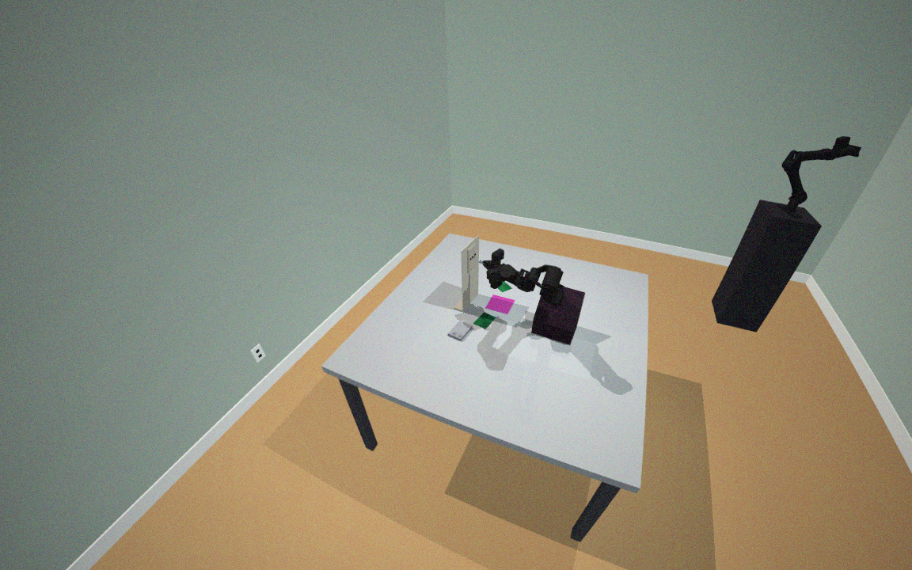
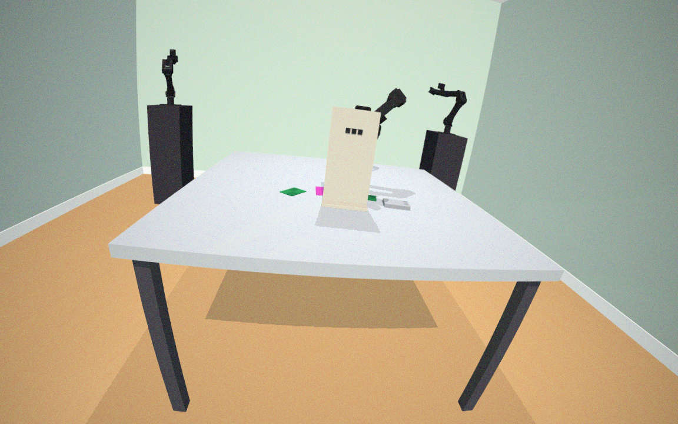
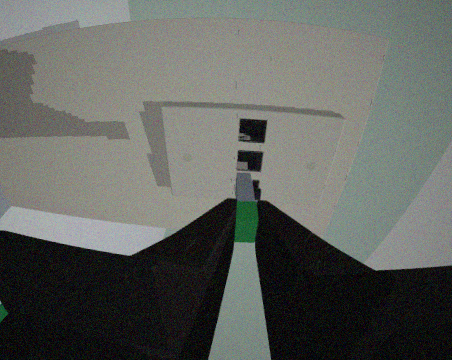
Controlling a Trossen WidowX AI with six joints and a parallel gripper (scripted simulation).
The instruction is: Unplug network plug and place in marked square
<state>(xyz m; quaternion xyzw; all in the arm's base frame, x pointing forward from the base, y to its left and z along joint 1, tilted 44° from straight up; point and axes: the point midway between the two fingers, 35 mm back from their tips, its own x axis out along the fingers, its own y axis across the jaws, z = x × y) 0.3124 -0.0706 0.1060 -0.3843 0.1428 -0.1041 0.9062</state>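
Top view: the pincer point(image 1: 482, 264) sits clamped on the grey plug point(image 1: 476, 263) just off the upright panel point(image 1: 469, 272), near the surface's point(image 1: 587, 397) far-left edge, above the magenta square point(image 1: 499, 305). Wrist view: the plug point(image 3: 245, 186) juts from the fingers before the dark sockets point(image 3: 253, 131).

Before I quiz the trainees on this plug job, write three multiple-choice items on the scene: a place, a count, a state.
1. The pink square lies
A. between panel and arm base
B. on the floor
C. on the tall pedestal

2. Dark sockets in the panel:
A. one
B. three
C. five

3. The pincer is
A. wide open
B. shut on the plug
C. resting on the table

Answers: 1 A, the top view shows it there; 2 B, the exterior view shows three in a row; 3 B, its tips pinch the grey plug at the panel.
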